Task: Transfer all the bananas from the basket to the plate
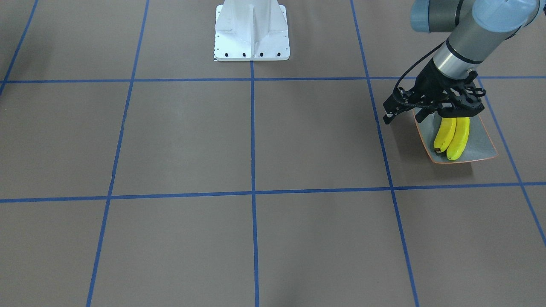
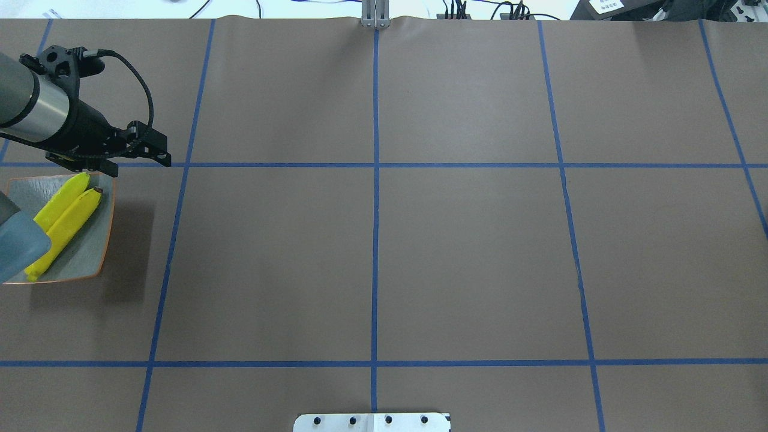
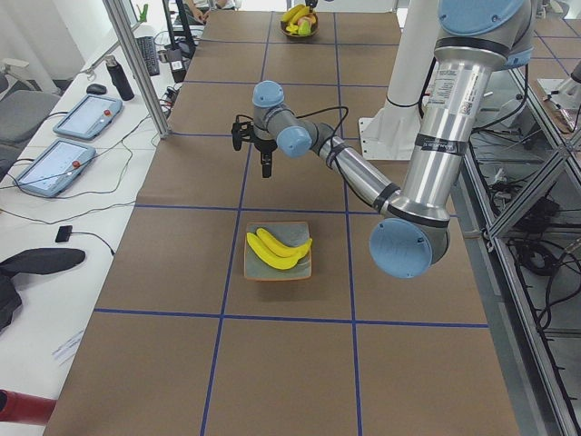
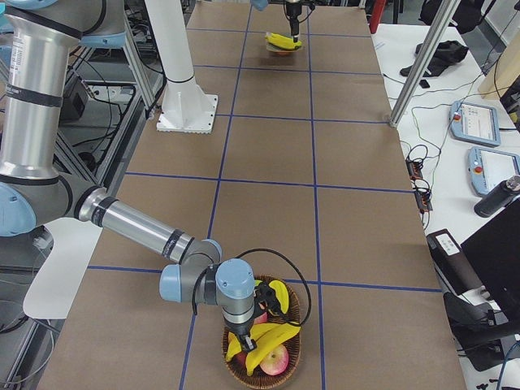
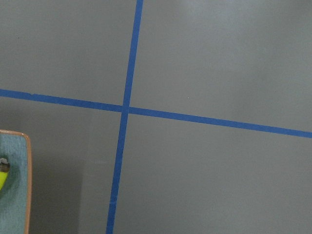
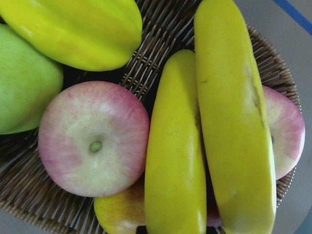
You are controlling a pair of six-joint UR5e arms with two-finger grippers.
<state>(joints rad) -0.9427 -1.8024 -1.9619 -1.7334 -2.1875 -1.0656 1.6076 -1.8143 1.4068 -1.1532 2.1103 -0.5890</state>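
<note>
Two yellow bananas [image 1: 452, 136] lie side by side on the grey-green plate [image 1: 482, 145], which also shows in the overhead view [image 2: 90, 252]. My left gripper [image 1: 403, 116] hangs open and empty above the table just past the plate's edge [image 2: 138, 166]. Two more bananas [image 6: 175, 156] [image 6: 234, 126] lie in the wicker basket [image 6: 161, 29] at the table's other end [image 4: 264, 370]. My right gripper [image 4: 244, 340] is down over the basket, right above these bananas. I cannot tell whether it is open or shut.
The basket also holds two pink apples [image 6: 92, 141], a green mango [image 6: 19, 92] and a yellow-green star fruit [image 6: 78, 29]. The white robot base [image 1: 251, 34] stands at the table's edge. Blue tape lines [image 5: 122, 146] cross the brown table.
</note>
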